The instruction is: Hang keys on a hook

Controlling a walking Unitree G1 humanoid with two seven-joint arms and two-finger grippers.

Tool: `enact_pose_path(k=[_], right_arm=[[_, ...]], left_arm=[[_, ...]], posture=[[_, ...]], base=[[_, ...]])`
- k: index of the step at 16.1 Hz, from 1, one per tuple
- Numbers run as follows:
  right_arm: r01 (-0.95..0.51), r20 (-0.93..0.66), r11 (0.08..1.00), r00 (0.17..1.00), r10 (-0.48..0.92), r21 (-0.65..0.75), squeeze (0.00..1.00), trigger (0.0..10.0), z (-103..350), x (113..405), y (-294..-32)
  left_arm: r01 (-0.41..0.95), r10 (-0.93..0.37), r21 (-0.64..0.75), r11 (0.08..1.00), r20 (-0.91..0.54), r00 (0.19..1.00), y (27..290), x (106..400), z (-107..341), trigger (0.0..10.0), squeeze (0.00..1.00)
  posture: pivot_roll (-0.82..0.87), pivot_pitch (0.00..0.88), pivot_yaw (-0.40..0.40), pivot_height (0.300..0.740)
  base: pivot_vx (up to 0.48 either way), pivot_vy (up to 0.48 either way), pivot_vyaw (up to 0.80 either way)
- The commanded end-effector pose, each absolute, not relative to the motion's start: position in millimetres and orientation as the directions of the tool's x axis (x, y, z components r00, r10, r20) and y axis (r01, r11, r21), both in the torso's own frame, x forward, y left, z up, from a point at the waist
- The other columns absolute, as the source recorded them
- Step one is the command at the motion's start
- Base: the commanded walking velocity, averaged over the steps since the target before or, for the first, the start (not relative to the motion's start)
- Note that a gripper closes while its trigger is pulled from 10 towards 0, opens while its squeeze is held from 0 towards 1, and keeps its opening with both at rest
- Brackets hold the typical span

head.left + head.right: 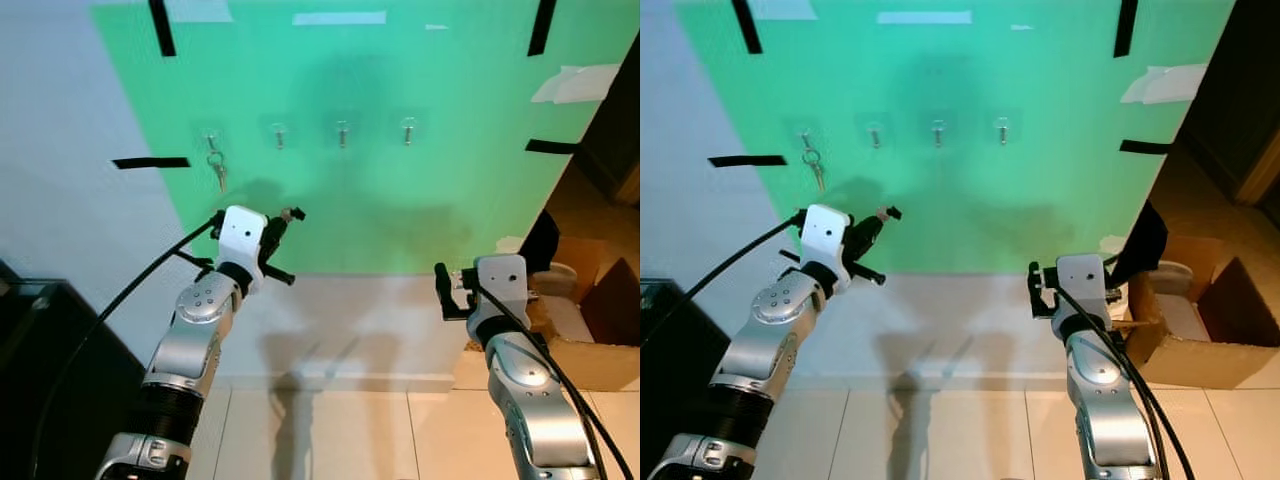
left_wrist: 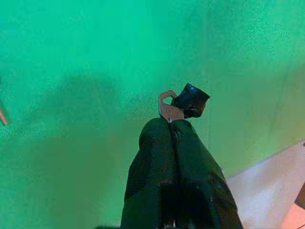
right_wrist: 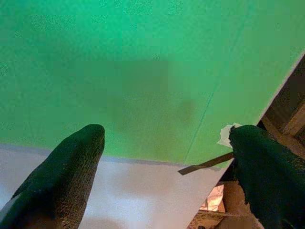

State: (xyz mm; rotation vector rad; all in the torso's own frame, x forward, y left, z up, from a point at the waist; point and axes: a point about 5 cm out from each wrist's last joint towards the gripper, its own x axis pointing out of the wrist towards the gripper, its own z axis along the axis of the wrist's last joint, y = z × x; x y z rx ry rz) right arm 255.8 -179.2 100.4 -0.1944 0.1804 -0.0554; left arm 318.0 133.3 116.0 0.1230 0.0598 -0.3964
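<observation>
Four small clear hooks sit in a row on the green wall panel (image 1: 420, 190). A set of keys (image 1: 217, 167) hangs from the leftmost hook (image 1: 210, 137); the other hooks (image 1: 342, 130) are bare. My left gripper (image 1: 291, 215) is raised below and right of that hook, a short way off the wall. It is shut on a key with a black head (image 2: 177, 108), which pokes out past the fingertips in the left wrist view. My right gripper (image 1: 441, 285) is held low at the right, open, with nothing between its fingers (image 3: 71, 167).
Black tape strips (image 1: 150, 162) mark the panel's edges. An open cardboard box (image 1: 1200, 320) stands on the floor at the right by a dark doorway. A dark cabinet (image 1: 40, 350) is at the lower left. Tiled floor (image 1: 340, 430) lies below.
</observation>
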Motion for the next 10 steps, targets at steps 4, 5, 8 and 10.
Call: enact_pose_path(k=[4, 5, 8, 10], right_arm=[[0.034, -0.161, 0.981, 0.985, -0.065, -0.191, 0.0, 10.0, 105, 257, -179], [0.032, -0.159, 0.981, 0.985, -0.063, -0.191, 0.0, 10.0, 107, 258, -179], [0.011, -0.133, 0.983, 0.991, -0.036, -0.184, 0.0, 10.0, 113, 260, -177], [-0.014, -0.083, 0.992, 0.997, 0.004, -0.124, 0.0, 10.0, 120, 258, -178]], left_arm=[[0.458, -0.45, 0.131, 0.879, -0.091, 0.889, 137, 320, 119, 10.0, 0.0], [0.517, -0.508, 0.15, 0.843, -0.093, 0.856, 136, 321, 123, 10.0, 0.0], [0.637, -0.632, 0.158, 0.754, -0.089, 0.77, 139, 323, 138, 10.0, 0.0], [0.723, -0.721, 0.146, 0.676, -0.074, 0.689, 145, 325, 156, 10.0, 0.0]], posture=[[-0.12, 0.0, 0.062, 0.74], [-0.12, 0.0, 0.062, 0.74], [-0.11, 0.0, 0.081, 0.74], [-0.1, 0.0, 0.083, 0.74]], base=[[0.0, 0.0, 0.0], [0.0, 0.0, 0.0], [0.0, 0.0, 0.0], [0.0, 0.0, 0.0]])
